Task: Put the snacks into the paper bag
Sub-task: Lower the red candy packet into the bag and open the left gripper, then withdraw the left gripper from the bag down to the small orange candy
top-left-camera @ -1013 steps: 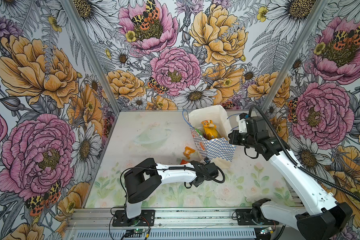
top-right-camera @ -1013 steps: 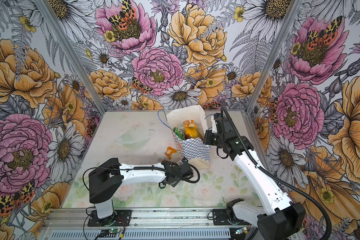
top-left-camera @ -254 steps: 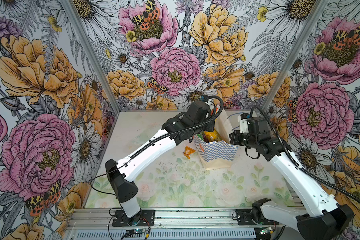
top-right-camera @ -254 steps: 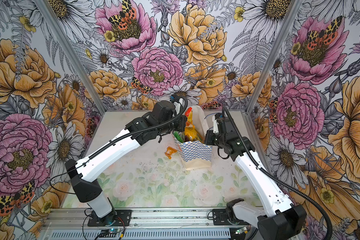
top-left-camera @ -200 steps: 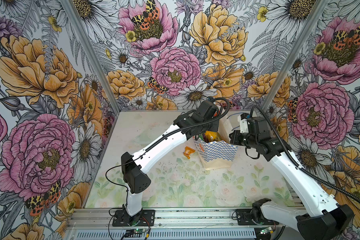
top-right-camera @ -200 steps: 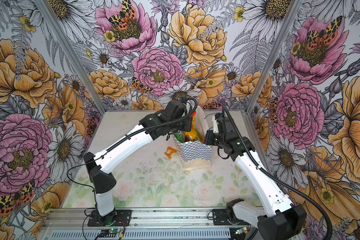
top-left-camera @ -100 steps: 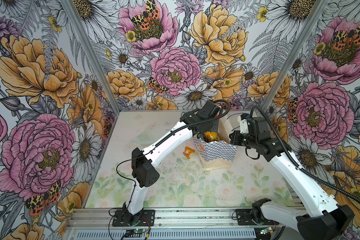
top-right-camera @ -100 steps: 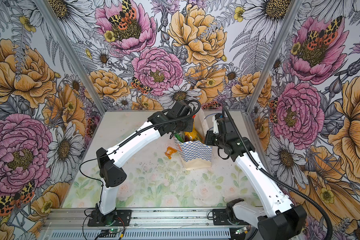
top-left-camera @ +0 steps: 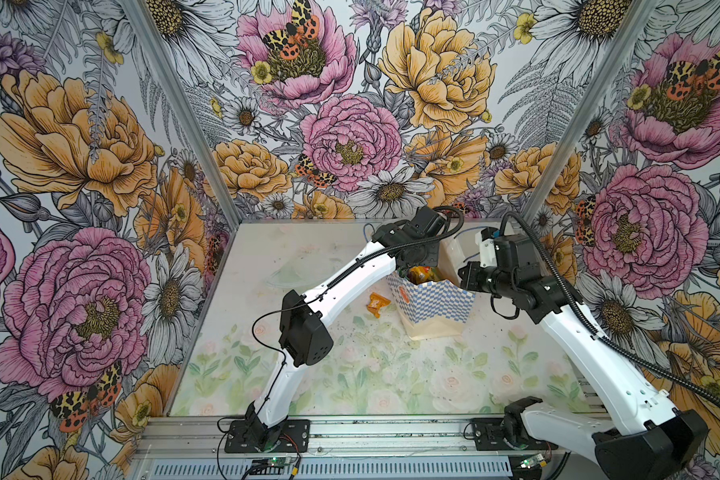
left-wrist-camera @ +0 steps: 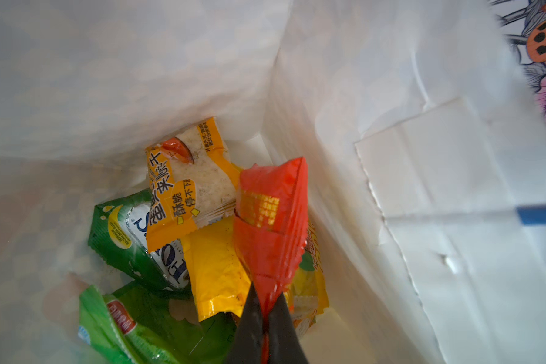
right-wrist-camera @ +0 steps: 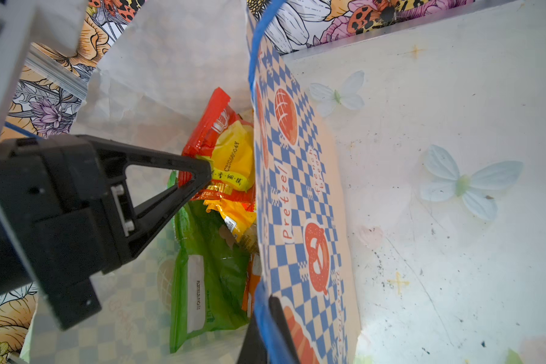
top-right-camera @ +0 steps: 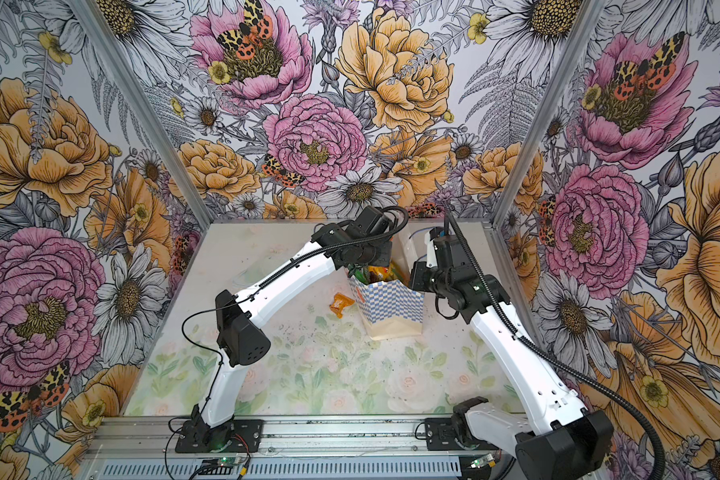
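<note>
- Left wrist view looks down into the paper bag (left-wrist-camera: 391,94), where the left gripper (left-wrist-camera: 264,304) is clenched on one sealed end of a red snack packet (left-wrist-camera: 270,220), which is inside the bag's mouth but not yet let go
- This packet's long axis runs from the pinched end down into the bag, with its free end pointing toward the bottom. It hangs close to a side wall, and I cannot tell from this angle whether the free end touches the packets under it
- Beneath it lie a yellow-orange cracker packet (left-wrist-camera: 186,182), a green FOX'S packet (left-wrist-camera: 123,242), a plain yellow packet (left-wrist-camera: 215,271) and a second green packet (left-wrist-camera: 130,327), so most of the job looks done
- Right wrist view shows the right gripper (right-wrist-camera: 267,327) pinched shut on the rim of the bag's checkered wall, seemingly holding the mouth open
- In both top views a small orange packet (top-left-camera: 377,302) (top-right-camera: 341,302) lies on the table (top-left-camera: 308,374) just beside the upright bag, on the left arm's side. As I judge it, what remains is dropping the red packet and fetching this one
</note>
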`<state>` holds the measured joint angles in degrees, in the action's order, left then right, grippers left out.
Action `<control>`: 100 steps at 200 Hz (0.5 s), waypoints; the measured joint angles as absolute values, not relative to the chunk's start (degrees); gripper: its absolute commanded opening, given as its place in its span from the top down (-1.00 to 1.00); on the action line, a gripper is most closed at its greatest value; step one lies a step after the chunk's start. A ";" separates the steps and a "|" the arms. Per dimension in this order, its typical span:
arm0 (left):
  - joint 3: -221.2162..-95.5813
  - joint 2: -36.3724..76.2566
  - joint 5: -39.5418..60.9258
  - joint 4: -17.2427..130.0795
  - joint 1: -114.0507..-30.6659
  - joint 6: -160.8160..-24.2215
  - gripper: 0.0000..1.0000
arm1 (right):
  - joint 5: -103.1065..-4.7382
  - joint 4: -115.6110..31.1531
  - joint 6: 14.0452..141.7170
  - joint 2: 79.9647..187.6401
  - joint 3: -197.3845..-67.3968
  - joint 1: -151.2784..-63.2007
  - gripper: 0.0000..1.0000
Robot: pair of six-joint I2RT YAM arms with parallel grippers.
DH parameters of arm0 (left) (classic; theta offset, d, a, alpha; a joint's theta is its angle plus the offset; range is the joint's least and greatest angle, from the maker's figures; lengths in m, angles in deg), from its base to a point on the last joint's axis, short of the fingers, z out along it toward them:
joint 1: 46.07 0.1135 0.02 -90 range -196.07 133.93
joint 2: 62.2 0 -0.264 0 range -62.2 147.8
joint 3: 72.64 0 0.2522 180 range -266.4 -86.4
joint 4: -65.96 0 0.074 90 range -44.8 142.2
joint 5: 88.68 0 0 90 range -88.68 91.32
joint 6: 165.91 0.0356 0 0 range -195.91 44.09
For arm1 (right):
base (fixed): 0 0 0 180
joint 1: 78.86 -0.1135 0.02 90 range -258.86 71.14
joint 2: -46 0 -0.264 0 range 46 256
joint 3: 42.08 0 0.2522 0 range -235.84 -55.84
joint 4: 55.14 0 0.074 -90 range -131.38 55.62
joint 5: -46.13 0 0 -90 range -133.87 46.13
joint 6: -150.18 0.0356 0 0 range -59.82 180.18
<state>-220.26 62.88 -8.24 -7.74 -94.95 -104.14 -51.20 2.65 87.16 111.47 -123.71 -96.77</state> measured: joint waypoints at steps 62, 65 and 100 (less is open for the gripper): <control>-221.83 64.47 -8.22 -8.92 -94.91 -104.51 0.60 | -51.20 2.54 87.16 111.26 -123.50 -96.77 1.00; -221.83 64.47 -8.24 -8.97 -94.91 -104.53 0.58 | -51.20 2.54 87.16 111.26 -123.50 -96.77 1.00; -221.83 64.47 -8.24 -9.21 -94.91 -104.49 0.44 | -51.20 2.54 87.19 111.26 -123.47 -96.77 1.00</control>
